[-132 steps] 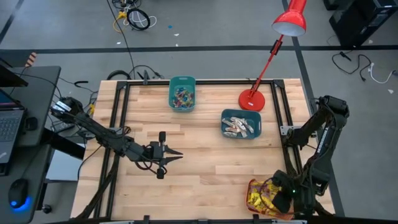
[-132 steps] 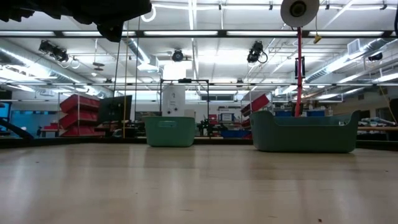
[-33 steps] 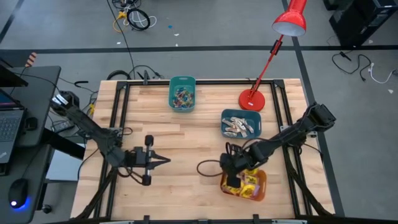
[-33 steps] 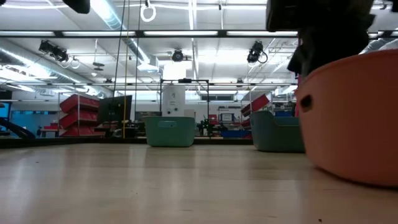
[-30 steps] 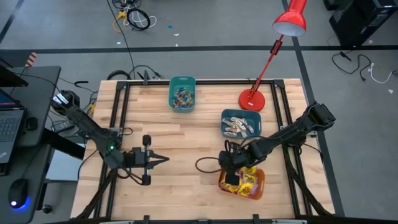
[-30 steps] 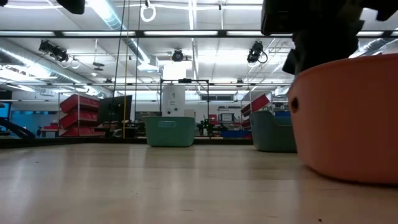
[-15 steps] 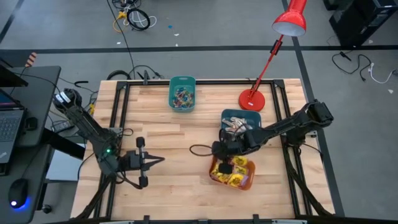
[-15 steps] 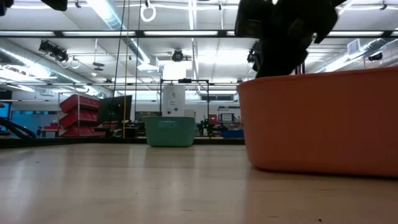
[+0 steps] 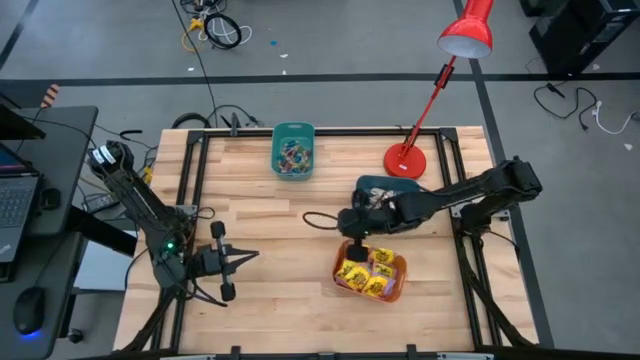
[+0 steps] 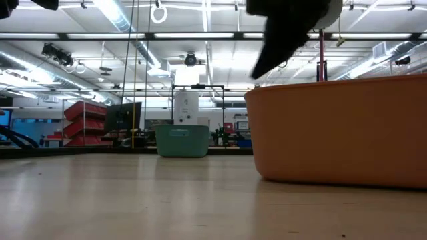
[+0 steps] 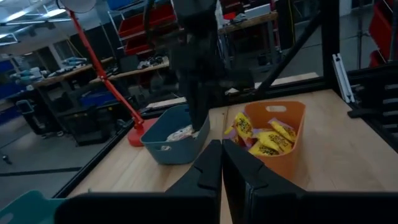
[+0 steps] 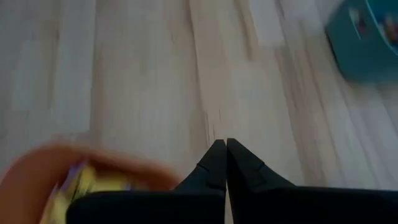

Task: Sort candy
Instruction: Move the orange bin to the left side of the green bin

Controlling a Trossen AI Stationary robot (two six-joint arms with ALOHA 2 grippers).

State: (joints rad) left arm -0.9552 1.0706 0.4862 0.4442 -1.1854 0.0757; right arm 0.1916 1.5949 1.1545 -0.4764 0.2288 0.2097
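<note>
An orange bin [image 9: 371, 270] stands on the wood table right of centre and holds yellow candy packets [image 9: 366, 272]; the left wrist view shows them too [image 11: 264, 138]. A teal bin [image 9: 293, 150] with small coloured candy stands at the far middle. A second teal bin [image 9: 384, 197] with pale pieces lies partly under my right arm. My right gripper [image 9: 350, 232] is shut and hangs over the orange bin's far left corner, clear of its rim. My left gripper [image 9: 248, 257] is shut, level, at the table's left, pointing toward the orange bin.
A red desk lamp stands with its base [image 9: 405, 160] at the far right, and its arm reaches up over the table's edge. A black frame rail [image 9: 195, 200] runs along the table's left side. Bare wood lies between the two grippers.
My right gripper has moved toward the table's left and far side, and the orange bin slid with it along the table. The gripper then rose off the bin, which has stayed put. My left gripper has swung a little toward the table's near left.
</note>
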